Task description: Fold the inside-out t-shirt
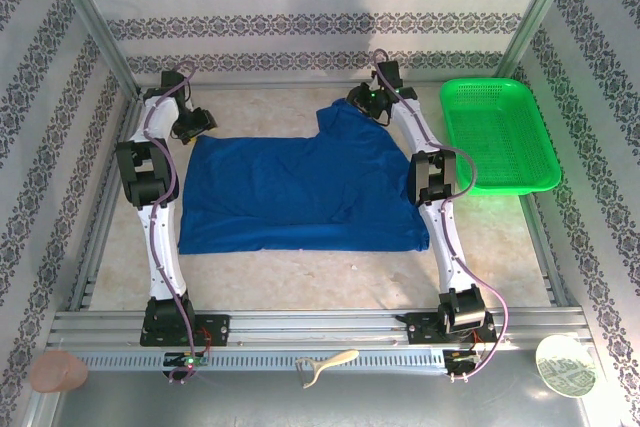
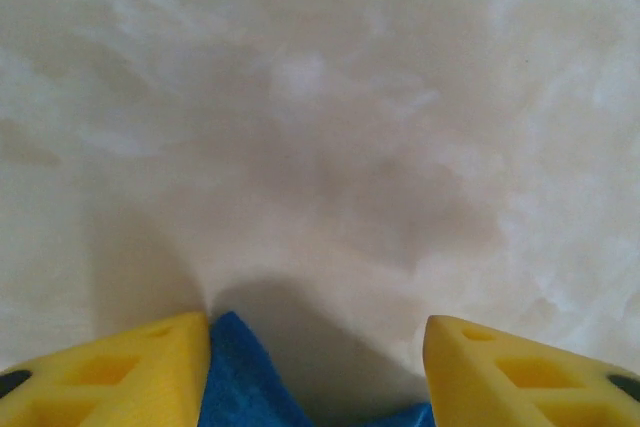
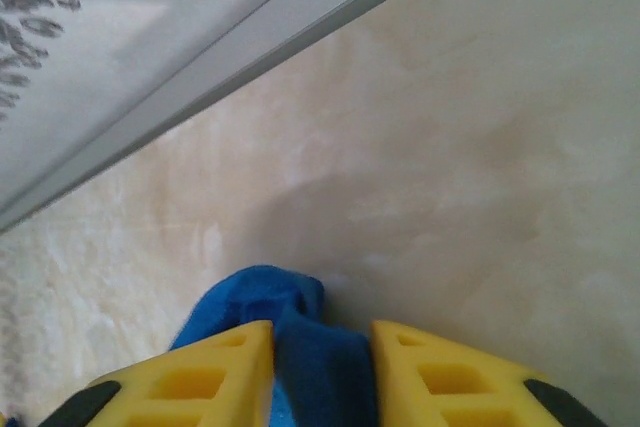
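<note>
My right fingers [image 3: 200, 382] look pinched together on a bunched bit of the inside-out t-shirt [image 3: 290, 297], while my left fingers [image 2: 120, 367] are apart, with a blue corner poking up between them, closer to the left-hand one and not clamped as far as I can see. From the top camera the shirt is spread mostly flat on the table [image 1: 330, 272] between the two arms, and both sets of fingers are at its far edge. The green basket [image 1: 500, 132] sits off to the right, apart from the cloth.
</note>
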